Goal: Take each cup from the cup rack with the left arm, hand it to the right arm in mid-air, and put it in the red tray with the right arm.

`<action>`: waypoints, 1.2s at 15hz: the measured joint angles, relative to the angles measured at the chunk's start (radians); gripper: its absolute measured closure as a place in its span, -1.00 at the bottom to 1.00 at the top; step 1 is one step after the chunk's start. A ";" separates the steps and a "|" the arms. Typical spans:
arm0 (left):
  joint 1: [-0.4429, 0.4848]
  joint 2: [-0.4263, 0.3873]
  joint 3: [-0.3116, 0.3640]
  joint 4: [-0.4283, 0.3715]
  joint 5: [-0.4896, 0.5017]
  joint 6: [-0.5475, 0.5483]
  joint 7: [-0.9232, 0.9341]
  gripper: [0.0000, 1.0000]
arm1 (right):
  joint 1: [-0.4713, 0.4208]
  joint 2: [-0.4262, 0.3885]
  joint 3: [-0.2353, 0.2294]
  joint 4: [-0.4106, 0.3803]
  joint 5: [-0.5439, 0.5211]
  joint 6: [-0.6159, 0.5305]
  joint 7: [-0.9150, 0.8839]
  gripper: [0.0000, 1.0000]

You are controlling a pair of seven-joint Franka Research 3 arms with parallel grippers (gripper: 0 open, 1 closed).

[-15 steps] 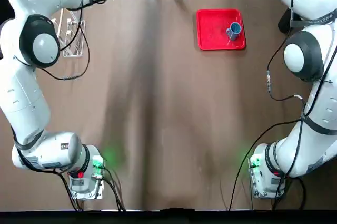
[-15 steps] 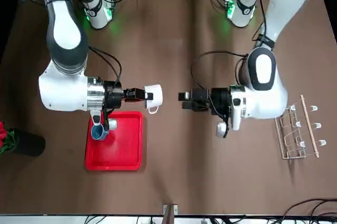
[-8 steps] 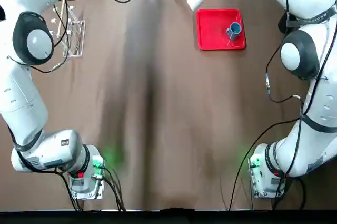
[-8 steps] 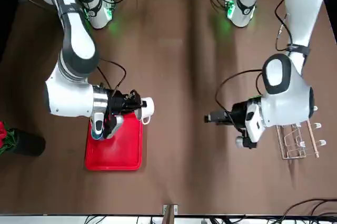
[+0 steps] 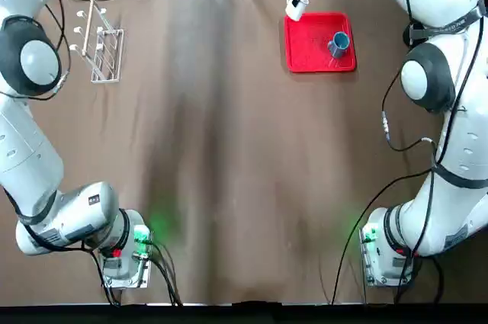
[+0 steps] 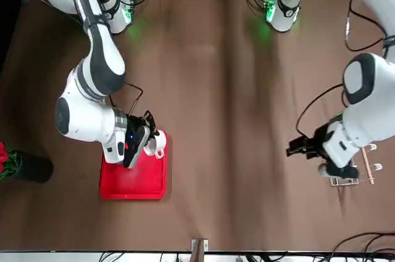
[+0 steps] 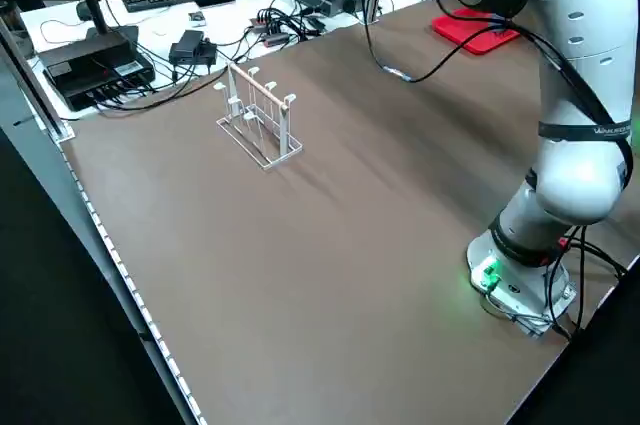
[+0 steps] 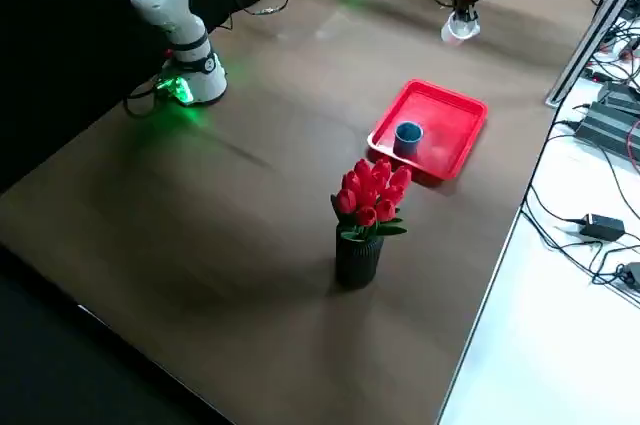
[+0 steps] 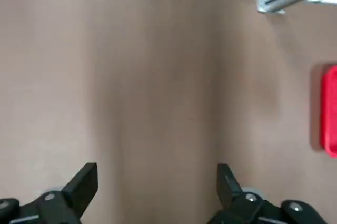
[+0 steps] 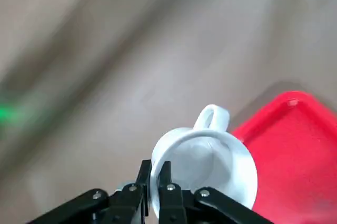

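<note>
Although it is borne in mid-air, the white cup [image 10: 213, 168] is already close to its place: it hangs above the tabletop [image 5: 229, 156], by the left-hand border of the red tray [image 5: 320, 66], so that the tray lies below it and to its right. Whether it is a little beyond the tray's far edge or short of it cannot be told, the top and front views differing on the point. Cup's mouth: turned up towards the hand, its long axis running roughly with the fingers and apparently aslant. Handle: on the side away from the tray, pointing left and outward from the robot. Right gripper [image 10: 156, 167]: closed on the cup's wall, one finger inside, one outside; clearly the nearer arm to the tray. Blue cup [image 5: 338, 44]: upright in the tray, towards its right side, handle to the left. Left gripper [image 9: 158, 170]: fingers spread, nothing between them, well apart from the tray, on the side of the cup rack [image 5: 107, 53]. Next move, as judged: a short shift rightward, the cup brought upright, then lowered into the tray's left part. Risks: base catching the low rim, or a tilted release tipping the cup towards its blue neighbour.
</note>
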 joint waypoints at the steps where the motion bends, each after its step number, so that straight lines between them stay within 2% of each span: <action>1: 0.021 -0.009 0.000 0.000 0.018 -0.003 0.002 -0.99 | 0.000 0.011 0.000 0.002 -0.061 0.023 -0.054 0.81; 6: 0.104 -0.097 0.000 0.003 0.143 -0.082 0.055 -0.99 | -0.002 0.043 -0.001 0.007 -0.221 0.103 -0.348 0.82; 9: 0.129 -0.125 0.001 0.003 0.148 -0.110 0.088 -0.99 | -0.006 0.060 -0.003 0.007 -0.274 0.128 -0.476 0.82; 15: 0.127 -0.125 -0.001 -0.003 0.148 -0.110 0.091 -0.99 | -0.014 0.126 -0.004 0.007 -0.389 0.215 -0.676 0.82; 18: 0.127 -0.125 -0.002 -0.003 0.150 -0.117 0.091 -0.99 | -0.017 0.149 -0.006 0.003 -0.404 0.252 -0.770 0.82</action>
